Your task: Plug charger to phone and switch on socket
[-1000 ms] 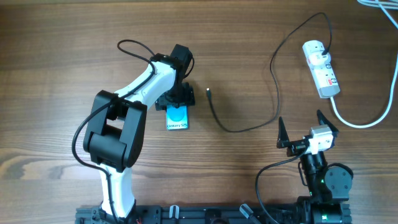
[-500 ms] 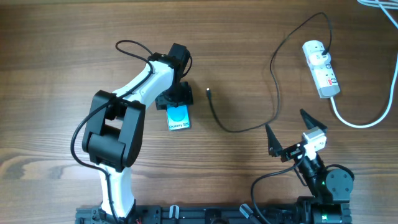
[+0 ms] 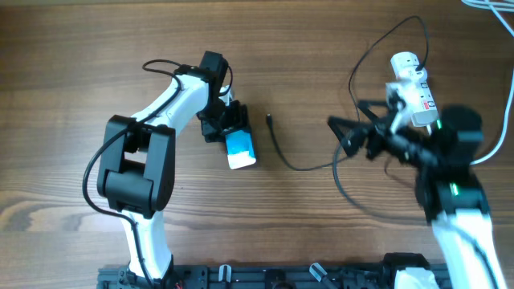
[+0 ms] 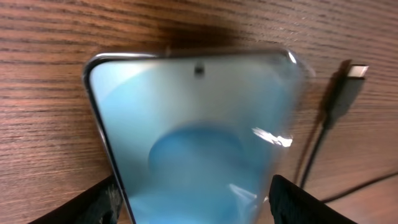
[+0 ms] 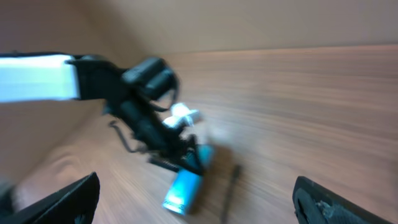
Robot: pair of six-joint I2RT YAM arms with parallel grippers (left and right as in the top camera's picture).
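Note:
The phone [image 3: 240, 149] lies tilted on the wooden table, cyan screen up. My left gripper [image 3: 227, 128] is shut on its upper end; in the left wrist view the phone [image 4: 199, 130] fills the space between the two fingers [image 4: 196, 202]. The charger's black cable [image 3: 309, 167] runs from its metal plug tip [image 3: 269, 120], just right of the phone, round to the socket [image 3: 408, 68] at the back right. The tip also shows in the left wrist view [image 4: 354, 71]. My right gripper [image 3: 344, 136] is open and empty above the cable loop. Its blurred wrist view shows the phone [image 5: 186, 190].
The socket's thick white cord [image 3: 504, 120] curves along the right edge of the table. My right arm covers part of the socket and the cable near it. The left arm's own black lead loops at the back left [image 3: 157, 64].
My right arm swung up from the front edge toward the socket and cable loop. My left gripper turned the phone, its lower end now further right, nearer the plug tip.

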